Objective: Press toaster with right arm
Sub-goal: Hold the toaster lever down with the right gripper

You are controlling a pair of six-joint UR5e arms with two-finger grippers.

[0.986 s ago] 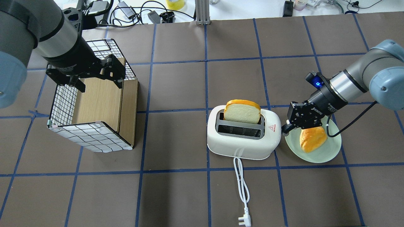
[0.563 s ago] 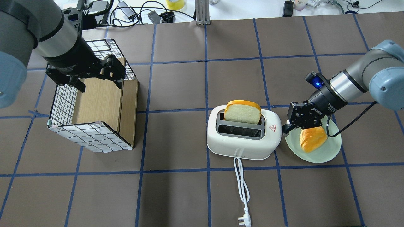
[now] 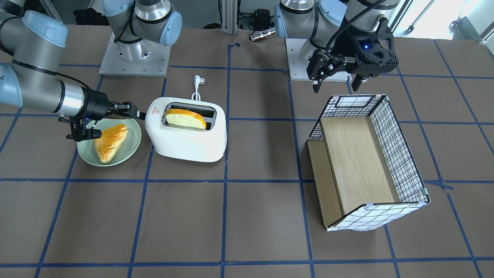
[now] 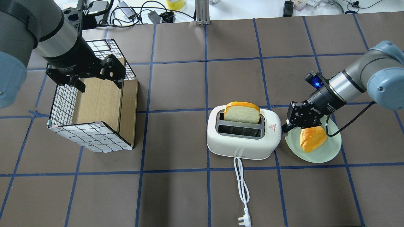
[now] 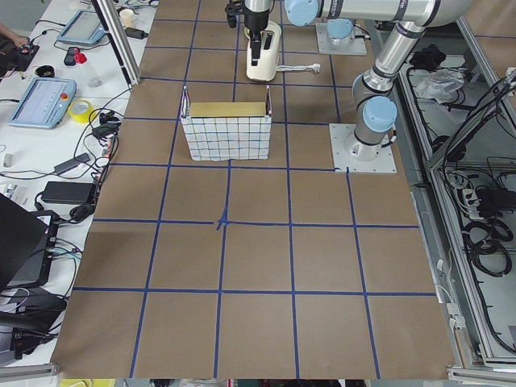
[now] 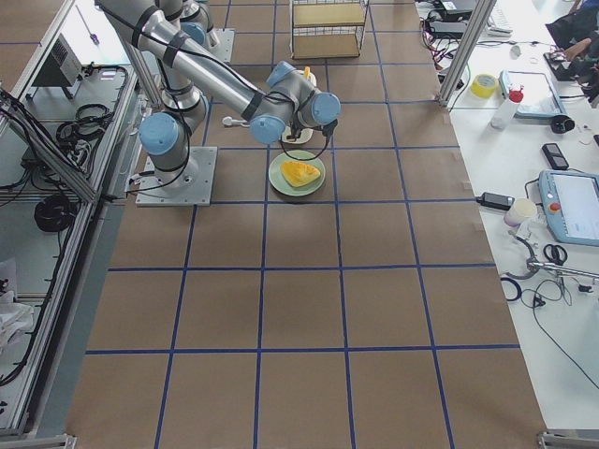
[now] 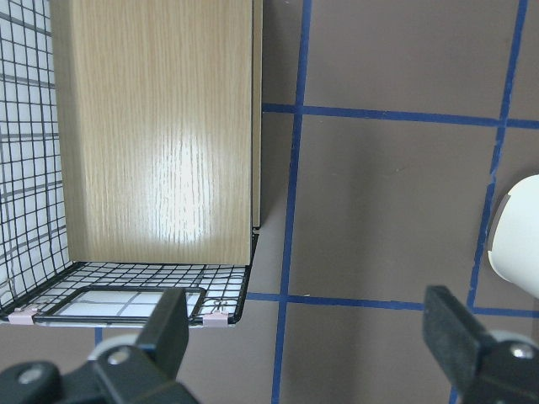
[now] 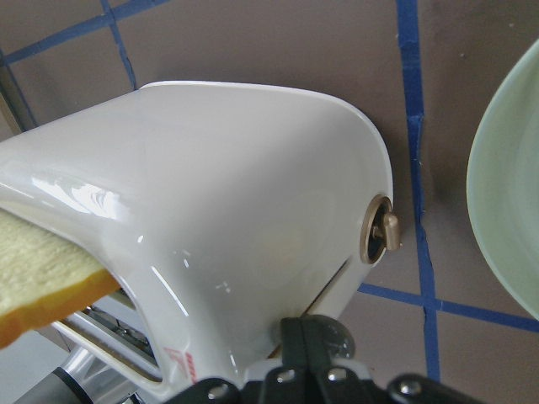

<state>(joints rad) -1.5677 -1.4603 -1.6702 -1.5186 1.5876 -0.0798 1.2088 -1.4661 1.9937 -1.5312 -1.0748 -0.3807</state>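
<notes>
The white two-slot toaster (image 4: 243, 143) stands mid-table and also shows in the front view (image 3: 185, 141). A bread slice (image 4: 242, 113) stands in its far slot. My right gripper (image 4: 284, 128) is shut, with its fingertips against the toaster's right end, below the red triangle label (image 4: 270, 127). The right wrist view shows the shut fingers (image 8: 301, 335) on that end (image 8: 210, 194), beside a brass knob (image 8: 383, 236). My left gripper (image 4: 100, 84) is open and empty above the wire rack (image 4: 94, 107).
A green plate (image 4: 328, 151) with a piece of bread (image 4: 312, 138) lies right of the toaster, under my right wrist. The toaster's white cord (image 4: 241, 183) runs toward the table's near edge and ends in a plug (image 4: 244, 220).
My right arm has shifted slightly, and the bread slice sits a little lower in its slot. The left arm has not moved.
</notes>
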